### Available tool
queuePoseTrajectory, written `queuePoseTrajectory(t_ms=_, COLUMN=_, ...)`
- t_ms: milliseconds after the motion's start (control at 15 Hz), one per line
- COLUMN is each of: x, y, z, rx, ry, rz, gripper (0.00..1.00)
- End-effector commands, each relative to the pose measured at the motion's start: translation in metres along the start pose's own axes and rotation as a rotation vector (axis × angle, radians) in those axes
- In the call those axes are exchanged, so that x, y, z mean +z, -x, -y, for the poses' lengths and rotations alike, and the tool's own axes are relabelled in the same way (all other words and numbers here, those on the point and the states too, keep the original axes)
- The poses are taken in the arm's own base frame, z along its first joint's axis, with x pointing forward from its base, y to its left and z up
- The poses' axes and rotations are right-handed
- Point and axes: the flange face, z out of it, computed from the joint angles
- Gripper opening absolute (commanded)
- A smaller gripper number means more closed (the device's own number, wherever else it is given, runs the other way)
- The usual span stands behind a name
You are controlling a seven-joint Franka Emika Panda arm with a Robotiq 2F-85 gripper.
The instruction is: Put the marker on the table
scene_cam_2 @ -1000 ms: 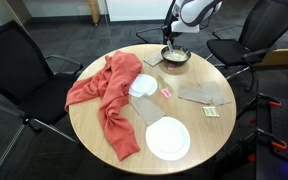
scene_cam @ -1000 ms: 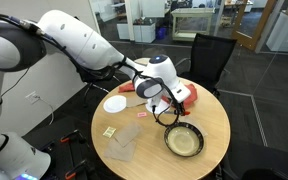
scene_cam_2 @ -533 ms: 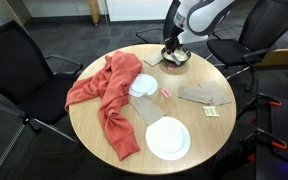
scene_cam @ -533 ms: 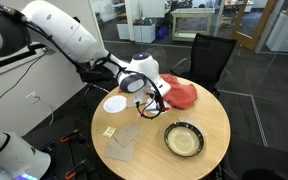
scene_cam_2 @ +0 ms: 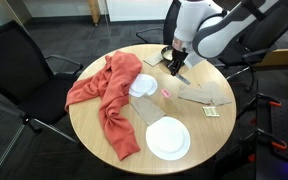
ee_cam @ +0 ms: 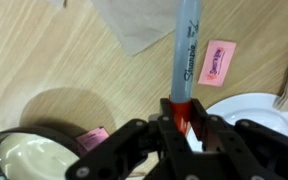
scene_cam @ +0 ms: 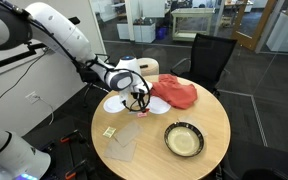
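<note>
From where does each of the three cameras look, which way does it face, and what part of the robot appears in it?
Exterior view: beside the round table, facing a black chair; most of the arm shows.
Exterior view: higher, roughly opposite, looking down over the red cloth; forearm and gripper show.
Wrist view: on the wrist, looking down along the held marker to the tabletop; the gripper shows.
Shared: both exterior views show the red cloth.

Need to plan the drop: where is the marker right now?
In the wrist view the marker is clamped in the gripper, over the table beside a pink slip, between the bowl and a white plate.
</note>
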Motion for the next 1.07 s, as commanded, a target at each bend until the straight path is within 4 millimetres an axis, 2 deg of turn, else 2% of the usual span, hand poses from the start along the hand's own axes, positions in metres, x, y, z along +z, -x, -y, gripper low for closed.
queuePoseTrajectory(t_ms=0, x=-0.001, y=0.024, z=0.018, rx=-0.095, ry=0.046, rz=0.046, gripper=0.06)
queuePoseTrajectory(t_ms=533, x=0.007, y=0.052, z=0.057, rx=-0.170, ry=0.019, rz=0.097, gripper=0.06)
queuePoseTrajectory(t_ms=1000, x=0.022, y=0.065, z=0.079, rx=-0.194, ry=-0.022, rz=0.112, gripper=0.06)
